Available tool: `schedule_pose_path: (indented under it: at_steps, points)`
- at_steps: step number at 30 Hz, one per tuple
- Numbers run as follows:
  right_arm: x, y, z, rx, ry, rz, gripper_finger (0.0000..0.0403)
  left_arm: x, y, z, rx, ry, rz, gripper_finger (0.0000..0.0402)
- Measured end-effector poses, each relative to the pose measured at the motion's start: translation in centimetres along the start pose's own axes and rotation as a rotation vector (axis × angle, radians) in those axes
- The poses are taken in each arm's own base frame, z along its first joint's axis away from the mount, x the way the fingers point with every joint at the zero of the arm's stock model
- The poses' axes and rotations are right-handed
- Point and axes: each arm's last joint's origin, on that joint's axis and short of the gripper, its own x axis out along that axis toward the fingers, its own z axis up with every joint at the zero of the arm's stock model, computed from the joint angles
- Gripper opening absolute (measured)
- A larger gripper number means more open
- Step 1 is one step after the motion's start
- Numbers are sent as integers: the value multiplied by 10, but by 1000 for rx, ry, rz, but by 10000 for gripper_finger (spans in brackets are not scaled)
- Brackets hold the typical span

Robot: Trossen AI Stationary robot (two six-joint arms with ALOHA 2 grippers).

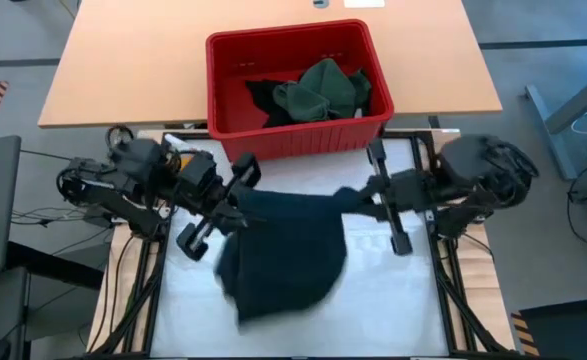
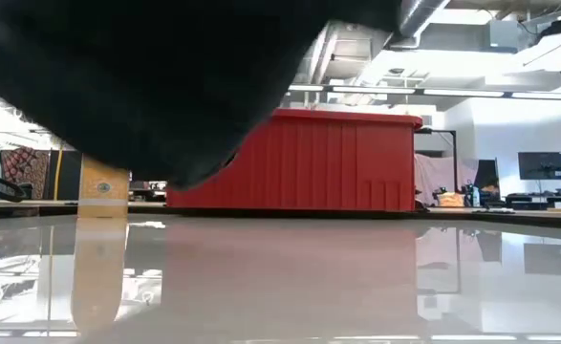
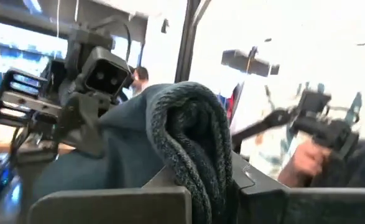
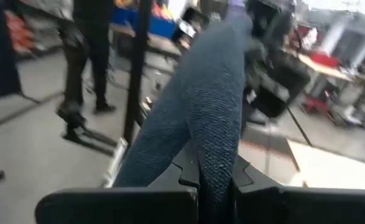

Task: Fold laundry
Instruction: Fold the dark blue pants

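Observation:
A dark blue-black garment (image 1: 283,250) hangs between my two grippers over the white table top (image 1: 393,300). In the low view its lower part (image 2: 165,76) hangs clear of the table. My left gripper (image 1: 239,200) is shut on the garment's left upper end. My right gripper (image 1: 358,195) is shut on its right upper end. Behind them stands the red bin (image 1: 223,100), with a green garment (image 1: 318,90) and a black one (image 1: 268,100) heaped inside. My left gripper pinches a bunched fold of the garment (image 3: 191,155) between its two fingers, several layers thick. The fingers come roughly level from the table's left. The cloth loops over the fingers and hangs below, lifted clear of the table. My right gripper pinches a gathered strip of the garment (image 4: 216,149) between its two fingers. The fingers come level from the table's right. The cloth runs away from the fingers toward my left gripper and hangs off the table.
The red bin (image 2: 328,162) stands at the table's far edge, close behind the grippers. A wooden table (image 1: 123,60) lies beyond it. The white table top stretches on under the garment and toward the near edge. A person (image 4: 89,50) stands in the room beyond.

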Motion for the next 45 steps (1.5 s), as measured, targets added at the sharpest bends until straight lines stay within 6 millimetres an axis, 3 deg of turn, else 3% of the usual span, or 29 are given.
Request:
schedule_pose_path:
  at_steps: [3, 6, 10, 14, 16, 19, 22, 27, 32, 38, 45]
  points:
    - [3, -4, -2, 90, 9, -14, 36, 3, 1, -6, -101, 2, 90, 7]
    - [13, -25, -19, 215, 131, -101, 36, -4, 18, -13, -164, 86, 263, 6]
    - [43, -59, -74, 362, 406, -271, 36, -32, 54, -45, -208, 312, 547, 6]
    - [78, -94, -152, 428, 630, -405, 36, -71, 99, -103, -254, 496, 737, 6]
    - [88, -108, -187, 469, 649, -409, 36, -92, 117, -130, -280, 554, 791, 6]
    - [92, -124, -221, 508, 634, -437, 36, -120, 133, -151, -305, 560, 842, 6]
    - [91, -128, -235, 517, 644, -458, 36, -136, 139, -153, -298, 543, 814, 6]
    - [90, -125, -238, 460, 681, -440, 36, -147, 128, -138, -159, 576, 726, 6]
    - [93, -93, -232, 399, 746, -297, 36, -140, 108, -143, -201, 619, 571, 6]
    - [99, -54, -233, 312, 816, -166, 36, -119, 87, -181, -140, 800, 481, 8]
    - [102, -23, -265, 306, 895, -90, 36, -103, 79, -218, -112, 943, 368, 9]
